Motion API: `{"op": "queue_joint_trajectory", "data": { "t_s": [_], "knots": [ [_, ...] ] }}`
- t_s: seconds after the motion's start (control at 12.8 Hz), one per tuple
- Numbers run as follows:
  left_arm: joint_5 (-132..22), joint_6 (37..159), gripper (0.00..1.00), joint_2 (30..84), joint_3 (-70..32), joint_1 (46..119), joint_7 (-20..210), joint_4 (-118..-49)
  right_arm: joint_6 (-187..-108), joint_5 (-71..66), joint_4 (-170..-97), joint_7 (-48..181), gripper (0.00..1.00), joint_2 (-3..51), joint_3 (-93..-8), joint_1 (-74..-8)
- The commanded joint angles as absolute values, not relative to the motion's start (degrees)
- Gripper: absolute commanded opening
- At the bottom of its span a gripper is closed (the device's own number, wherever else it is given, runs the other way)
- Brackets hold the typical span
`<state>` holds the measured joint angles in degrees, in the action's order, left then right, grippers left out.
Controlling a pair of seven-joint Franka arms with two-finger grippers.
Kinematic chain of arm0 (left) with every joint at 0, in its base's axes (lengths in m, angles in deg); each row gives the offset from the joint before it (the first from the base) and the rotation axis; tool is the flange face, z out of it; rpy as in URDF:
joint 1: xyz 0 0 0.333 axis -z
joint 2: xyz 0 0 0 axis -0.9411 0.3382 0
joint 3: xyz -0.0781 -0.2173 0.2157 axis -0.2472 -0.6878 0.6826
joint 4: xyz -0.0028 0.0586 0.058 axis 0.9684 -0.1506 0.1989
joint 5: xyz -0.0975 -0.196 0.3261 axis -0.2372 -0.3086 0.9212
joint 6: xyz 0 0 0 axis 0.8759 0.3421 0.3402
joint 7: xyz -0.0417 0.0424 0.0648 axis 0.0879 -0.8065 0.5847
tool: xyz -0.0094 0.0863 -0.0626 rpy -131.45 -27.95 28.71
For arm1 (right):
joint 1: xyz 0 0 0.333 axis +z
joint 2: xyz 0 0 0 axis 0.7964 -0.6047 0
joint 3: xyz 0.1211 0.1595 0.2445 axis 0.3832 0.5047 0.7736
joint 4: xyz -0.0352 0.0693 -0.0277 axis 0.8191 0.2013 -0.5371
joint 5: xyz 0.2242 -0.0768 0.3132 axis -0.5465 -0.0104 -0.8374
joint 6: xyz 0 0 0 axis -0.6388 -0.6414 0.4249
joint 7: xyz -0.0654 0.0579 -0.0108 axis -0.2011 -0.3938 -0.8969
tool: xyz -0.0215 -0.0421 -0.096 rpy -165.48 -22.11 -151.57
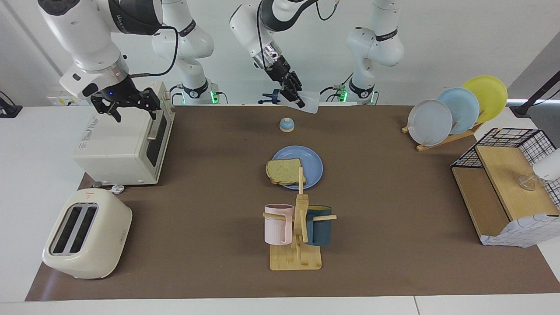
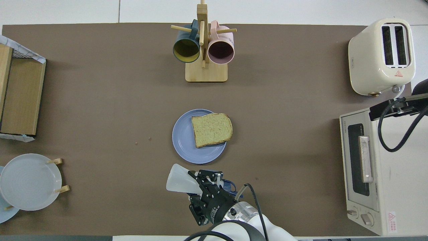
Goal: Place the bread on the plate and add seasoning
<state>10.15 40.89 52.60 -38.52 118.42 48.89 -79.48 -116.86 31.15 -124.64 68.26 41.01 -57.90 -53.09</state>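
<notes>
You see a brown-covered table [image 1: 393,227] with a round blue plate [image 1: 311,162] at its middle. The bread [image 1: 283,171], a square yellow-green slice with a tan crust, lies flat on that plate, shifted toward the right arm's end so one edge overhangs the rim. Your left gripper [image 1: 292,93] is raised over the table edge nearest the robots, clamped tight around the seasoning [image 1: 309,102], a translucent white cone-shaped bottle with a dark blue cap; the bottle is tipped on its side, its cap pointing toward the right arm's end. Below it, between gripper and plate, sits a small blue-and-tan bell [image 1: 286,125]. Your right gripper [image 1: 128,103] hangs with its fingers spread wide and empty above the cream toaster oven [image 1: 118,144] at the right arm's end, where that arm waits. A cream two-slot toaster [image 1: 86,233] stands farther from the robots than the oven.
</notes>
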Motion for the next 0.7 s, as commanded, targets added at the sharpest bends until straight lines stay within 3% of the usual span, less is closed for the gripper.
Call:
{"op": "queue_joint_trajectory", "data": {
  "t_s": [0.0, 0.23, 0.62],
  "knots": [
    [16.28, 33.99, 0.0, 58.7, -38.03, 123.73, 49.52, -75.89, -116.42, 31.1, -125.24, 67.04, 1.0, 41.78, -57.78, -53.14],
    [19.63, 28.27, 0.0, 64.96, -38.12, 125.25, 51.9, -70.35, -116.68, 31.19, -125.24, 67.3, 1.0, 41.78, -57.86, -54.71],
    [26.84, 27.72, 0.0, 65.32, -37.24, 120.44, 51.9, -73.85, -116.6, 31.1, -125.24, 67.3, 1.0, 41.78, -57.86, -54.64]
  ]
}}
